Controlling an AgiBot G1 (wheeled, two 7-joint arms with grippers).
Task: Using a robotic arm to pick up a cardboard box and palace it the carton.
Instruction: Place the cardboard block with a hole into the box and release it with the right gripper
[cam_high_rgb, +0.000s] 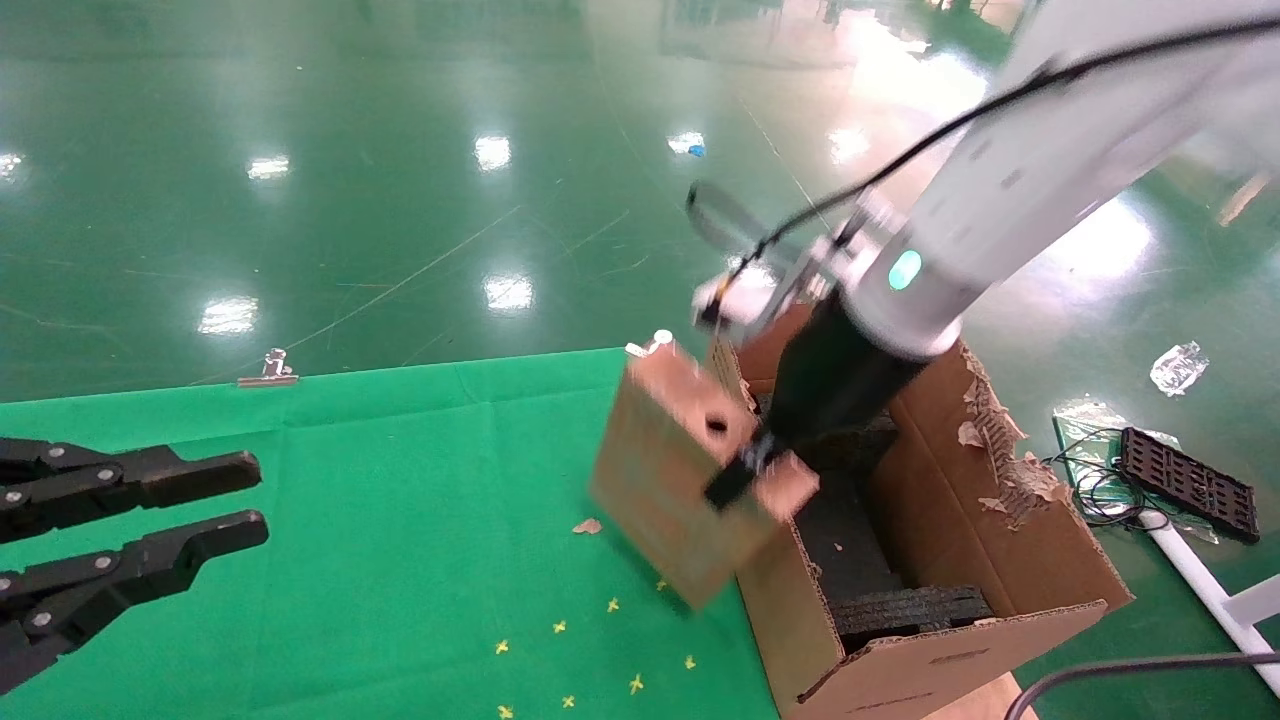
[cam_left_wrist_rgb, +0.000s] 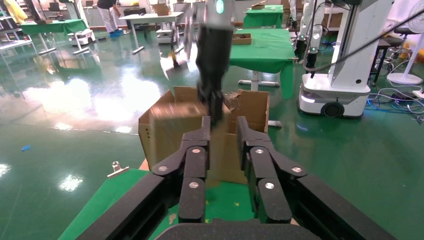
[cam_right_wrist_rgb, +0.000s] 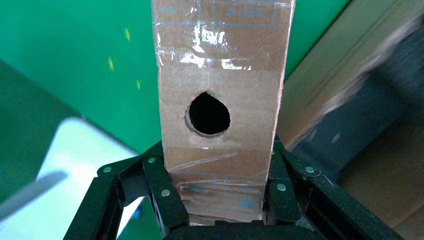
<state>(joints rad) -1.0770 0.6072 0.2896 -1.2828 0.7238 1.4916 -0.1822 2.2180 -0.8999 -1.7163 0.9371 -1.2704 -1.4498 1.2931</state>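
Note:
My right gripper (cam_high_rgb: 752, 468) is shut on the cardboard box (cam_high_rgb: 670, 480), a small brown box with a round hole, and holds it tilted in the air over the green cloth, just left of the carton. The right wrist view shows the cardboard box (cam_right_wrist_rgb: 220, 75) clamped between both black fingers (cam_right_wrist_rgb: 161, 192). To the right stands the carton (cam_high_rgb: 1000, 560), open, with a torn ragged flap and black foam inserts (cam_high_rgb: 860, 530) inside. Over the green cloth at the lower left, my left gripper (cam_high_rgb: 235, 498) hangs partly open and empty. From the left wrist, that gripper (cam_left_wrist_rgb: 223, 131) faces the carton (cam_left_wrist_rgb: 254, 107) and the blurred box (cam_left_wrist_rgb: 170, 127).
A green cloth (cam_high_rgb: 400, 480) covers the table, with small yellow crosses (cam_high_rgb: 560, 627) and a cardboard scrap (cam_high_rgb: 587, 526) on it. A binder clip (cam_high_rgb: 268, 368) grips its far edge. On the floor to the right lie a black tray (cam_high_rgb: 1188, 482) and cables.

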